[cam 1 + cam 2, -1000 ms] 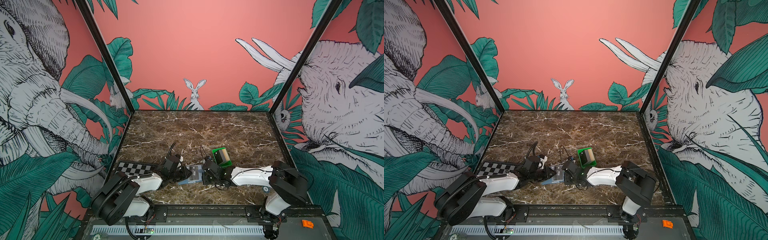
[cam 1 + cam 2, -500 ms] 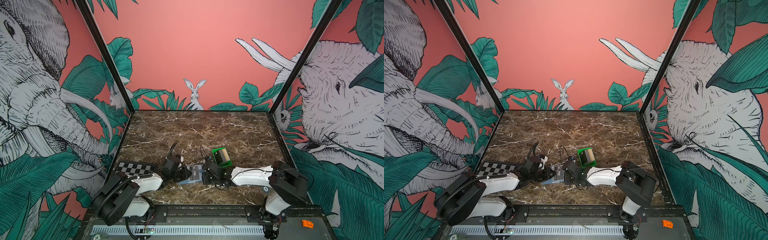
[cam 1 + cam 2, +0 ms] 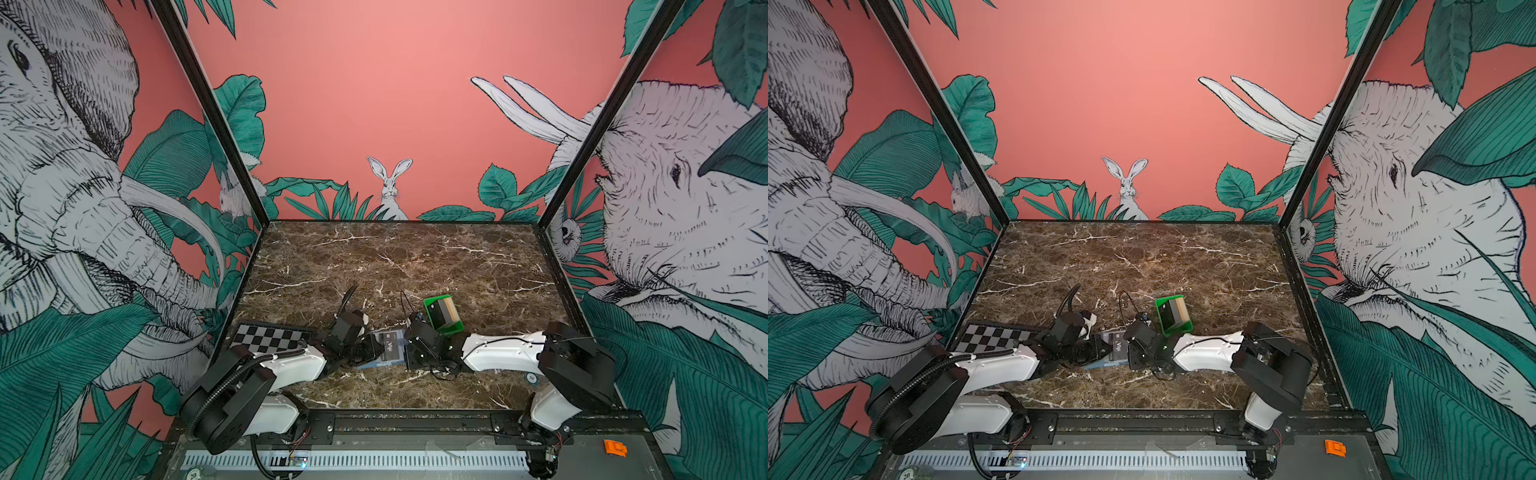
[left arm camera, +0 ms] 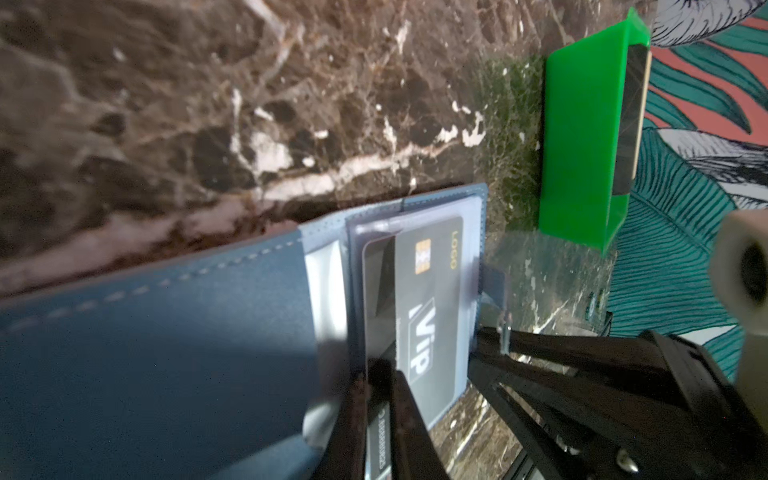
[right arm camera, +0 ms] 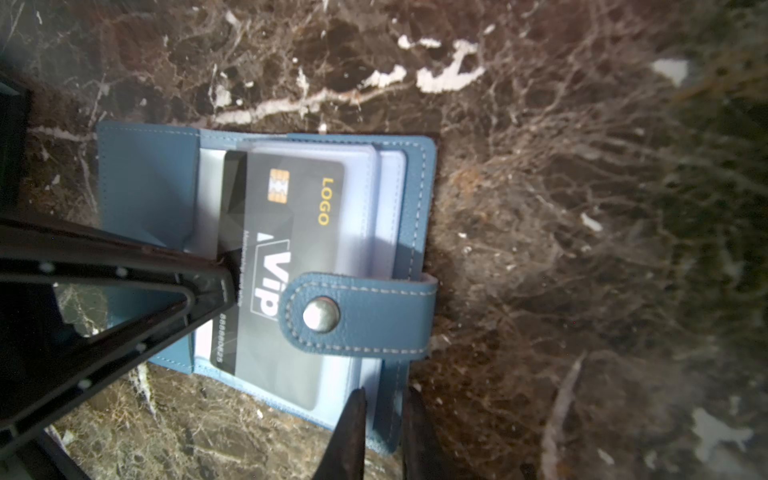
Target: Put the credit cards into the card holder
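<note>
Left claw (image 4: 376, 374) pinches the black VIP card (image 4: 428, 316), part-slid into the clear sleeve (image 5: 361, 208) of the blue card holder (image 4: 166, 353) just ahead, whose edge the right claw (image 5: 385, 395) nips narrowly; next probably calls for a straight push home.

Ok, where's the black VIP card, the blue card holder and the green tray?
black VIP card (image 5: 291, 224): right wrist view, on its dark face near the gold chip.
card holder (image 5: 374, 316): right wrist view, on its blue snap tab.
green tray (image 4: 582, 137): left wrist view, on its outer side wall.
</note>
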You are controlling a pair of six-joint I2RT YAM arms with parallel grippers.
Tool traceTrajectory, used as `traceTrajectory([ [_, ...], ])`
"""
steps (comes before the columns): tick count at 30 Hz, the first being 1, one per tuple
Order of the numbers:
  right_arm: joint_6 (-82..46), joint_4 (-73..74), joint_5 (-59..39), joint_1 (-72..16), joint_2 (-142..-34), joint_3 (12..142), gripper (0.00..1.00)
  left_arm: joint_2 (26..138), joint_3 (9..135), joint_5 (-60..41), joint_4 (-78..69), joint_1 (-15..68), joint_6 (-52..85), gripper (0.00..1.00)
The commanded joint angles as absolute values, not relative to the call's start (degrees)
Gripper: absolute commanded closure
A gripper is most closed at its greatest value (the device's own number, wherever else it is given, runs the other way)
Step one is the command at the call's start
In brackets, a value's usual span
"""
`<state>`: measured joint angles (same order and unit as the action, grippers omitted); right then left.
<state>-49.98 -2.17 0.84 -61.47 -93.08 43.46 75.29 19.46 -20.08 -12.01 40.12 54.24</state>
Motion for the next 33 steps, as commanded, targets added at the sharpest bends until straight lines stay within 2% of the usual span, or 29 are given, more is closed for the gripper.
traceTrajectory([
  [1, -50.54, -2.06, 0.90, -61.72, -94.52, 43.24, 0.83, 74.75, 21.05, -21.47, -7.95, 42.39, 53.46, 0.86],
  [11, -50.68, -2.01, 0.79, -61.73, -94.42, 43.15, 0.83, 74.68, 23.32, -19.52, -4.37, 43.58, 51.86, 0.83],
  [33, -50.71, -1.83, 0.74, -61.73, -93.92, 42.74, 0.83, 75.29, 24.63, -18.53, -4.62, 44.65, 51.15, 0.83],
])
